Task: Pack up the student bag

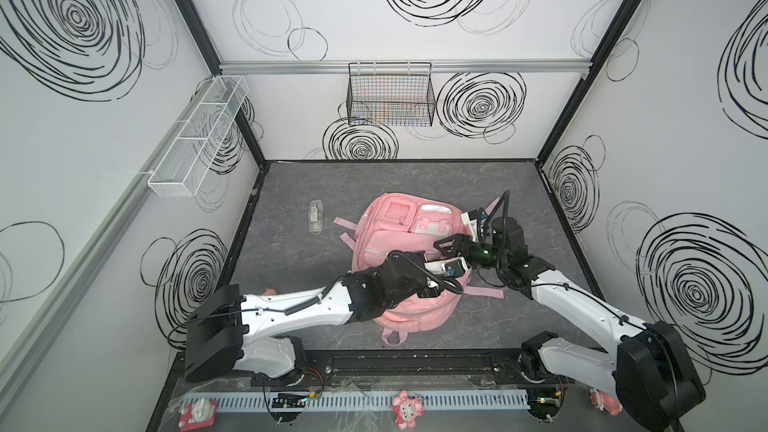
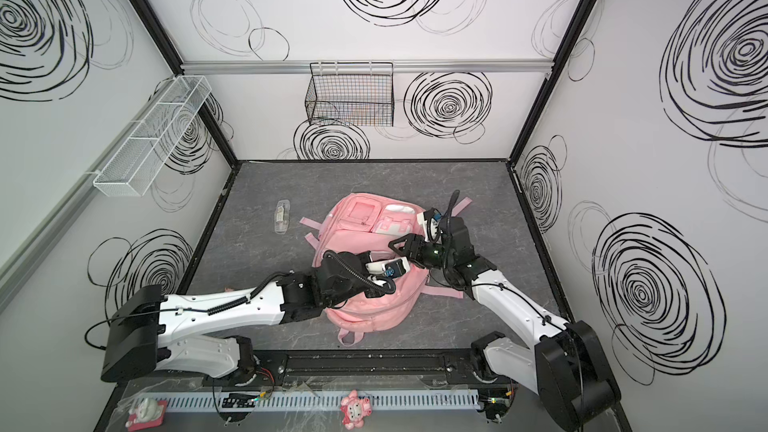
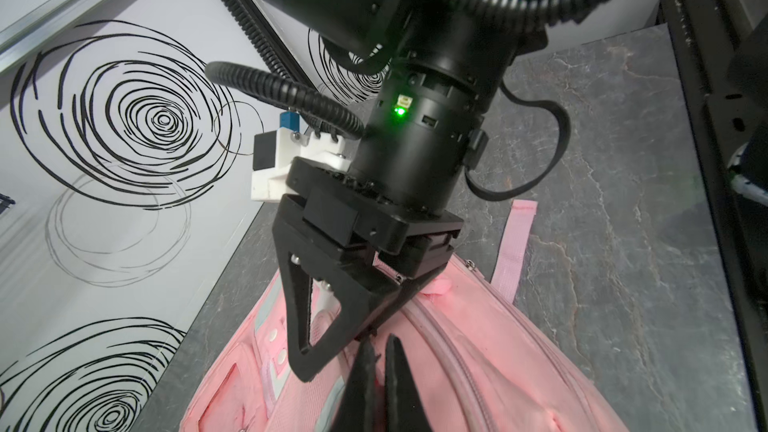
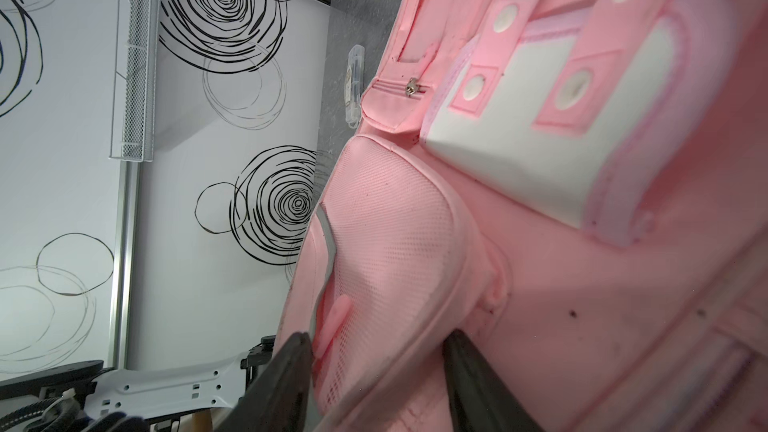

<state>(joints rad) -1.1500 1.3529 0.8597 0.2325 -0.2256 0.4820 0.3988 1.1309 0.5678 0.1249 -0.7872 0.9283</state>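
The student bag (image 1: 374,238) lies front-up in the middle of the tabletop. The left gripper (image 3: 380,353) is pinched closed beside the zip (image 3: 446,351); I cannot tell whether it holds a pull. The right gripper (image 4: 376,363) stands half-spread astride the mesh pocket (image 4: 386,222), and its grip is uncertain. Their fingers nearly touch, so a tug could clash them, or drag the limp bag without parting the zip.
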